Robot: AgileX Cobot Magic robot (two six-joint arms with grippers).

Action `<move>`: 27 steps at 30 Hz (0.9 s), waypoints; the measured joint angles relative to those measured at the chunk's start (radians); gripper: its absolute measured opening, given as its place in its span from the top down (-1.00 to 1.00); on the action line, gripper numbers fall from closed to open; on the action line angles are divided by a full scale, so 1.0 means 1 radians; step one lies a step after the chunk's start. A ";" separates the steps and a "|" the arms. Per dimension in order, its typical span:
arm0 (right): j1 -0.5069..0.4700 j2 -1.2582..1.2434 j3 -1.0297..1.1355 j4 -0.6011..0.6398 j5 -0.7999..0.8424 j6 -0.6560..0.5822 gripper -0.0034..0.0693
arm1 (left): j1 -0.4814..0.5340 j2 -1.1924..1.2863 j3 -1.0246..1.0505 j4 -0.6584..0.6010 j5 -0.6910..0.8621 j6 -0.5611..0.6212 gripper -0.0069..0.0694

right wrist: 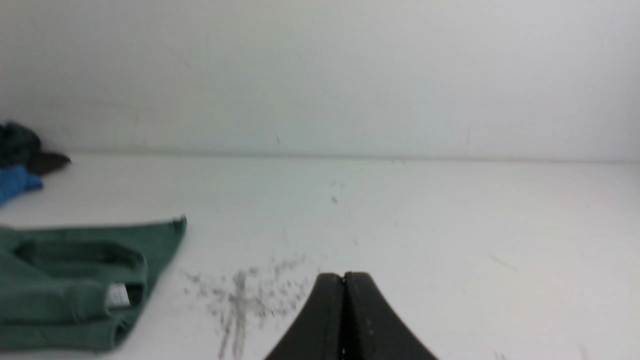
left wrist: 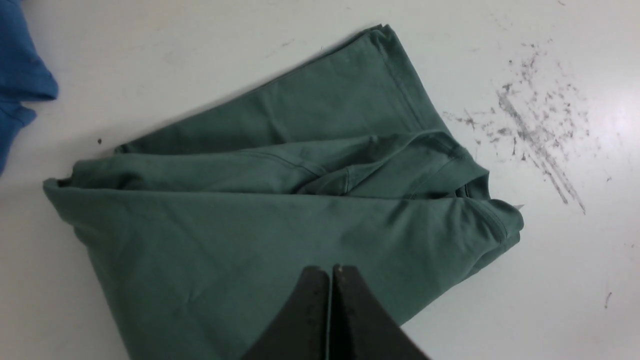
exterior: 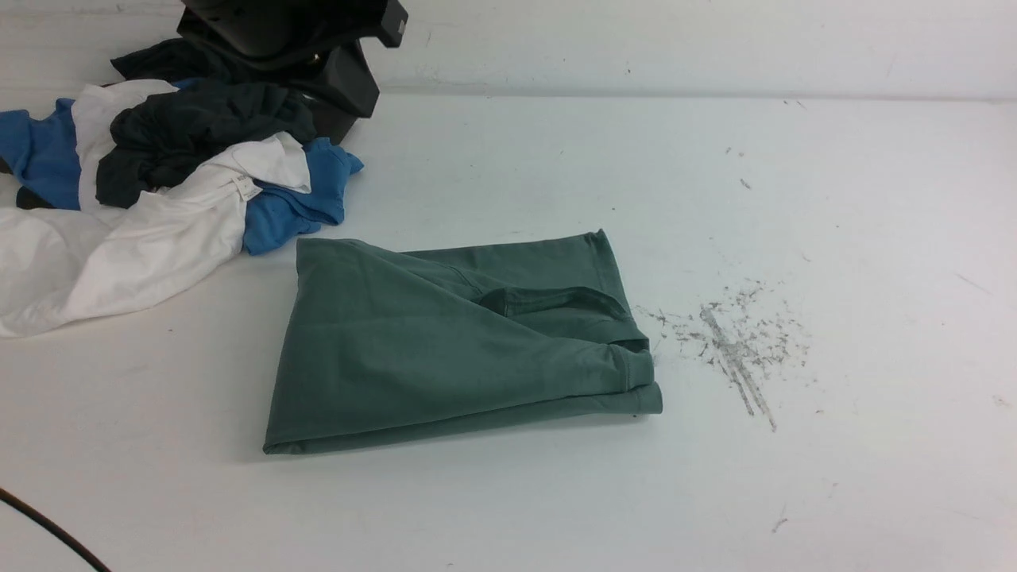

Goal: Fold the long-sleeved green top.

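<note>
The green long-sleeved top [exterior: 453,342] lies folded into a compact rectangle in the middle of the white table, its ribbed neck at the right end. The left wrist view looks down on the top [left wrist: 280,210]; my left gripper [left wrist: 331,272] hangs above it, shut, with nothing between its fingers. In the right wrist view the top [right wrist: 75,280] sits far off to one side, a white label showing in its collar. My right gripper [right wrist: 344,277] is shut and empty over bare table near grey scuff marks [right wrist: 240,295]. Only my left gripper shows in the front view.
A heap of white, blue and dark charcoal clothes [exterior: 151,191] lies at the back left, just behind the top's left corner. My black left gripper shows at the back of the heap in the front view, held in the air. Grey scuff marks [exterior: 735,342] stain the table to the right of the top. A black cable [exterior: 48,528] crosses the near left corner.
</note>
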 joint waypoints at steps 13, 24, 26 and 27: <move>0.092 0.000 0.021 -0.170 0.140 -0.003 0.93 | 0.000 -0.414 0.460 0.085 -0.001 -0.007 0.83; 0.092 0.000 0.021 -0.170 0.140 -0.003 0.93 | 0.000 -0.920 0.863 0.073 -0.026 -0.001 0.83; 0.092 0.000 0.021 -0.170 0.140 0.004 0.93 | 0.000 -0.970 0.926 0.057 -0.055 -0.001 0.83; 0.092 0.000 0.021 -0.170 0.140 0.014 0.93 | 0.000 -1.003 0.967 0.043 -0.068 -0.001 0.83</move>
